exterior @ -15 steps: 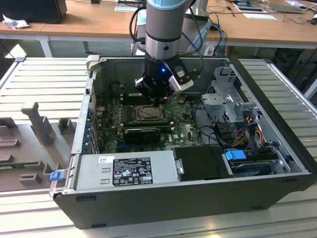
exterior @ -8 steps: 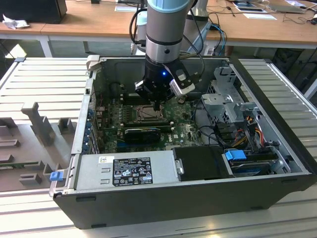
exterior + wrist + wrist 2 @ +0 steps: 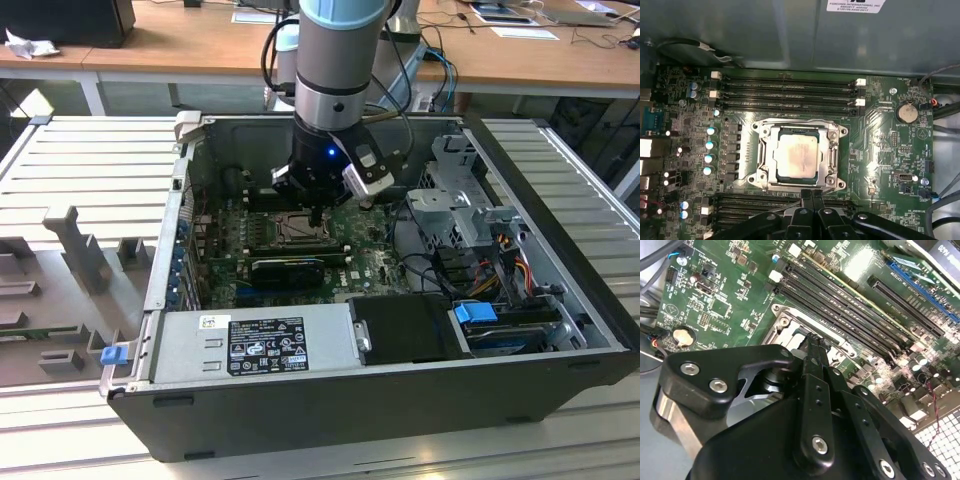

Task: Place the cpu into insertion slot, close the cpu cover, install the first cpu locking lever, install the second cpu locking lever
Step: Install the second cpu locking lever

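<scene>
An open computer case (image 3: 560, 330) lay on a slatted metal table (image 3: 90, 160). Inside, a green motherboard (image 3: 880, 150) carried black memory slots (image 3: 785, 90) and a coin battery (image 3: 909, 112). A grey power supply (image 3: 250, 340) sat along the near wall, beside a blue latch (image 3: 475, 312). A metal drive cage (image 3: 460, 200) stood at the exterior view's right. Wooden desks (image 3: 180, 45) stood behind.

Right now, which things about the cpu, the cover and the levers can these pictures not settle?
- Levers: too thin to tell whether latched, first wrist view.
- cpu: in the exterior view the gripper hangs over the slot.
- cover: its near edge is hidden by the gripper in the second wrist view.
- Second wrist view: the fingers block most of the slot.
</scene>
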You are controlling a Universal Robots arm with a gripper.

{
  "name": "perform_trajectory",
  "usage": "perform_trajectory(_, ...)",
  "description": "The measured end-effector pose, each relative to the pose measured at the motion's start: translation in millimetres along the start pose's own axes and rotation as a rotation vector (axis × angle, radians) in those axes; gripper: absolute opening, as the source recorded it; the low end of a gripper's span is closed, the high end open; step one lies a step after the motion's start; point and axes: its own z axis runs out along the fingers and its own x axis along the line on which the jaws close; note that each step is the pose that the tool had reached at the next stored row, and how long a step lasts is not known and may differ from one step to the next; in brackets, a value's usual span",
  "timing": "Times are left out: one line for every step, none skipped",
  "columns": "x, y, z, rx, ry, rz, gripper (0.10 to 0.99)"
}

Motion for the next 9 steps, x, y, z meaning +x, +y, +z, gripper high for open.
perform_trajectory(0.0, -1.1, 0.2, -0.001, 0.0028, 0.000, 0.106)
perform_trajectory(-0.5, -2.2, 0.3, -0.002, 0.0062, 0.001, 0.106)
perform_trajectory(-1.0, -3.4, 0.3, -0.002, 0.0100, 0.001, 0.106)
perform_trajectory(-1.0, -4.4, 0.2, -0.002, 0.0101, 0.001, 0.106)
perform_trajectory(-0.8, -6.1, 0.2, -0.002, 0.0102, 0.001, 0.106)
perform_trajectory(-0.7, -9.1, 0.0, -0.002, 0.0102, 0.001, 0.106)
perform_trajectory(-0.4, -13.0, -0.2, -0.002, 0.0102, 0.001, 0.106)
perform_trajectory(-0.1, -14.7, -0.2, -0.002, 0.0102, 0.001, 0.106)
perform_trajectory(0.1, -16.3, -0.1, -0.002, 0.0103, 0.000, 0.106)
